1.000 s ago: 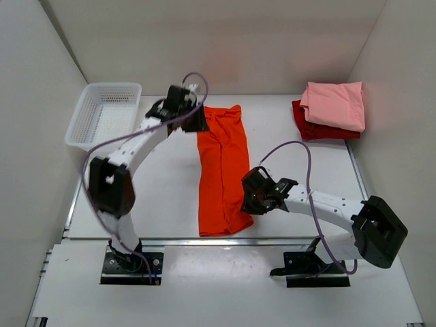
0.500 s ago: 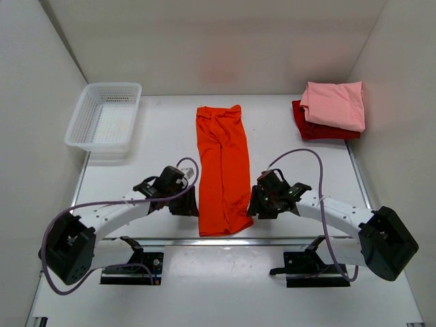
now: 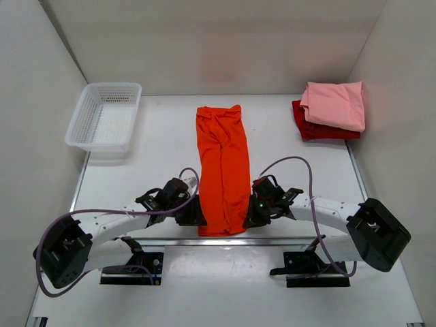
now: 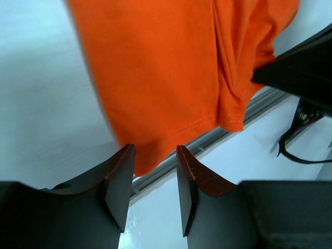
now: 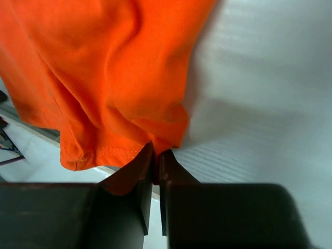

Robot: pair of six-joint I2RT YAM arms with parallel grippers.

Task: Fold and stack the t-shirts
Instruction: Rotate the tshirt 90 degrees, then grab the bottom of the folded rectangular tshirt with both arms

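A slip is being risked: the orange t-shirt (image 3: 223, 163) is being pinched thinly at its hem by the right gripper (image 5: 155, 153) and straddled by the spread left gripper (image 4: 154, 155).

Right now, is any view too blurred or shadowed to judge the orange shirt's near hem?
Top external: evenly lit and sharp, soft shadows only. Left wrist: the orange shirt smears along its left edge, hem stitching readable. Right wrist: crisp hem stitching, soft shadow on the table beside the cloth.
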